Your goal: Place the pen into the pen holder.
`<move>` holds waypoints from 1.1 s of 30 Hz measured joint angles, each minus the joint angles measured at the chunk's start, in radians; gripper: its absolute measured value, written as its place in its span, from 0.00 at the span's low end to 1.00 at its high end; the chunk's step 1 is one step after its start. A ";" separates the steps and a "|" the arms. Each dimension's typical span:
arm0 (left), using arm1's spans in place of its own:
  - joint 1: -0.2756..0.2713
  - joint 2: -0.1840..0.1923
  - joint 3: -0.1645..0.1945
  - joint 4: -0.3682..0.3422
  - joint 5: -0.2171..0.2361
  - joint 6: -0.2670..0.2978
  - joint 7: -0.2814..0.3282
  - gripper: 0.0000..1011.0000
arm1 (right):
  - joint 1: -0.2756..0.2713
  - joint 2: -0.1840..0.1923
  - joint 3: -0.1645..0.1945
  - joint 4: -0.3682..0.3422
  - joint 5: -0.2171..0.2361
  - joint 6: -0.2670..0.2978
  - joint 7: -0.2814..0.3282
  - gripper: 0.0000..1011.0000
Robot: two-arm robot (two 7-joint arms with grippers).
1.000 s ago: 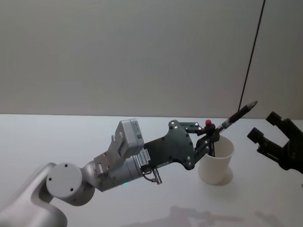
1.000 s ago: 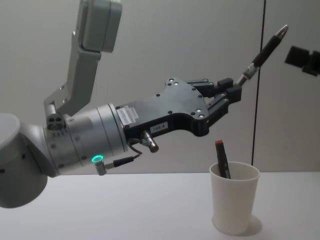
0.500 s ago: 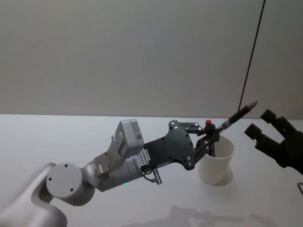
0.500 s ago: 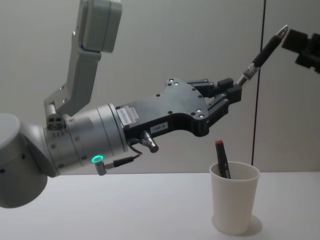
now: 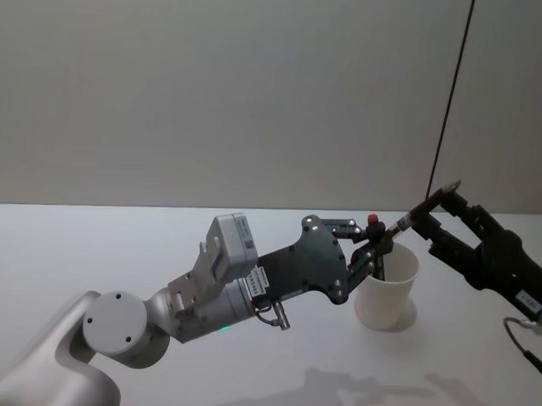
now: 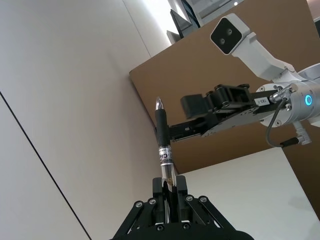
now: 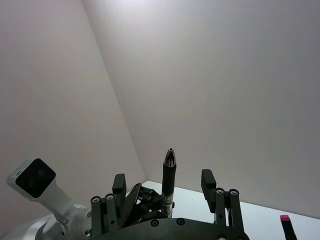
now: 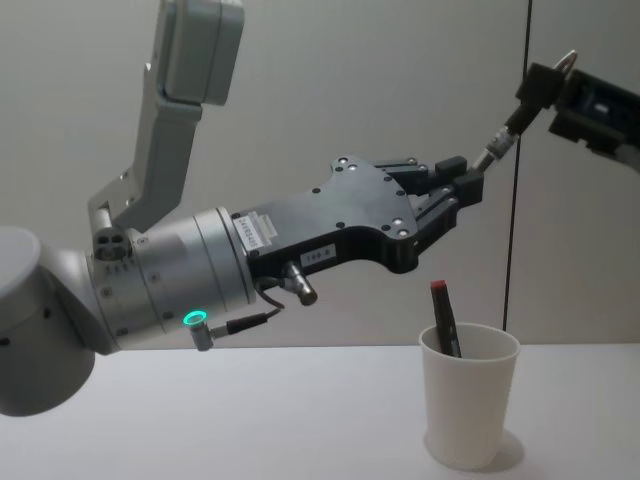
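Observation:
My left gripper is shut on a black pen with a silver tip, held tilted up and to the right above the pen holder, a white paper cup on the table. In the chest view the pen rises from the left gripper toward the right gripper. My right gripper is open, one finger on each side of the pen's upper end. The right wrist view shows the pen standing in the gap between its spread fingers.
A second pen with a red cap leans inside the cup. The white table stretches left and toward me. A plain wall with a dark vertical seam stands behind.
The right gripper has moved left toward the pen, from well apart to straddling its tip end. The left arm and the pen have stayed still.

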 joint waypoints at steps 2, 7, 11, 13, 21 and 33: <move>0.000 0.000 0.000 0.000 0.000 0.000 0.000 0.16 | 0.003 -0.003 -0.003 0.002 -0.001 0.001 -0.005 0.92; 0.000 0.000 0.000 0.000 0.000 0.000 0.000 0.16 | 0.013 -0.012 -0.014 0.011 -0.003 0.003 -0.024 0.79; 0.000 0.000 0.000 0.000 0.000 0.000 0.000 0.16 | 0.019 -0.017 -0.020 0.016 -0.004 0.003 -0.035 0.68; 0.000 0.000 0.000 0.000 0.000 0.000 0.000 0.16 | 0.022 -0.019 -0.023 0.018 -0.004 0.003 -0.041 0.60; 0.000 0.000 0.000 0.000 0.000 0.000 0.000 0.16 | 0.030 -0.023 -0.032 0.024 -0.004 0.002 -0.058 0.35; 0.000 0.000 0.000 0.000 0.000 0.000 0.000 0.16 | 0.036 -0.024 -0.042 0.027 -0.006 -0.005 -0.074 0.12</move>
